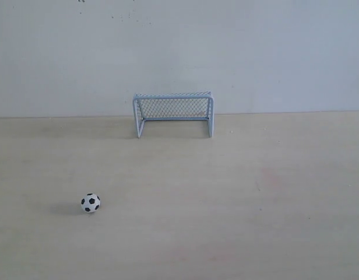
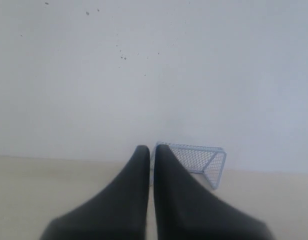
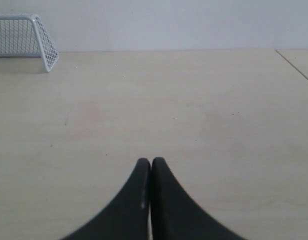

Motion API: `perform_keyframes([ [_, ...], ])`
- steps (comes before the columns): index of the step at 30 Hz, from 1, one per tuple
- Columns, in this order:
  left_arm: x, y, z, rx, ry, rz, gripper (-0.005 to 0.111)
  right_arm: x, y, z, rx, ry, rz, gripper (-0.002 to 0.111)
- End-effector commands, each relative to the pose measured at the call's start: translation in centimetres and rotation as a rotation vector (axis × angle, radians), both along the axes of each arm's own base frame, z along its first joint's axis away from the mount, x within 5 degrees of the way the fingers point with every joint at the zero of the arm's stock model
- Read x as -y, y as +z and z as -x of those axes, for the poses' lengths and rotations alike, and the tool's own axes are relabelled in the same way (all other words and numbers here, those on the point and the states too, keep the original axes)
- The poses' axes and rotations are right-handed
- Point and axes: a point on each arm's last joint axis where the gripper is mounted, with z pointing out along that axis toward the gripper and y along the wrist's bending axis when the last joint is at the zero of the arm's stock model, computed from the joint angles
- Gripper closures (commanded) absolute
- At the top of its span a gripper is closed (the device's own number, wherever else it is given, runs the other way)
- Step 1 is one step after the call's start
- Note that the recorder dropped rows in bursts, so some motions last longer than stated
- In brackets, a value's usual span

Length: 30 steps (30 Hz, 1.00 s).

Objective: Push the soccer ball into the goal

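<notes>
While the soccer ball (image 1: 90,203) sits well apart from the goal (image 1: 173,108), nothing's scored yet.
Ball rests on the surface (image 1: 255,221) out front of the goal, toward its left; left gripper (image 2: 152,148) and right gripper (image 3: 151,161) both pressed together, empty. The whole push remains.

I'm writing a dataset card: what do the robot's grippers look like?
The left gripper and right gripper each show two matte black fingers, broad at the base, curving to narrow rounded tips. No cables or markings show; the arms themselves are out of view.
</notes>
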Motion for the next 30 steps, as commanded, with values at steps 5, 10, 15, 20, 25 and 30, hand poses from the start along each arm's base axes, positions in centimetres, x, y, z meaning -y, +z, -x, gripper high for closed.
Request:
perform_keyframes([
  [5, 0.0, 1.2, 0.2, 0.113, -0.001, 0.038, 0.102, 0.0, 0.1, 0.0, 0.014, 0.003, 0.003, 0.109],
  [10, -0.1, 2.6, 0.6, 0.274, -0.004, 0.074, 0.102, 0.0, 0.1, 0.0, 0.014, 0.003, 0.003, 0.109],
  [15, -0.2, 4.9, 1.8, 0.492, -0.066, 0.266, 0.102, 0.0, 0.1, 0.0, 0.014, 0.003, 0.003, 0.109],
  [20, -0.1, 9.1, 0.6, 0.415, -0.075, 0.251, 0.102, 0.0, 0.1, 0.0, 0.011, 0.003, 0.003, 0.109],
  [25, 0.4, 14.9, -3.8, 0.08, -0.049, 0.011, 0.102, 0.0, 0.1, 0.0, 0.011, 0.003, 0.003, 0.109],
  [30, 2.2, 17.3, -9.0, -0.228, -0.181, -0.417, 0.102, 0.0, 0.1, 0.0, 0.011, 0.003, 0.003, 0.109],
])
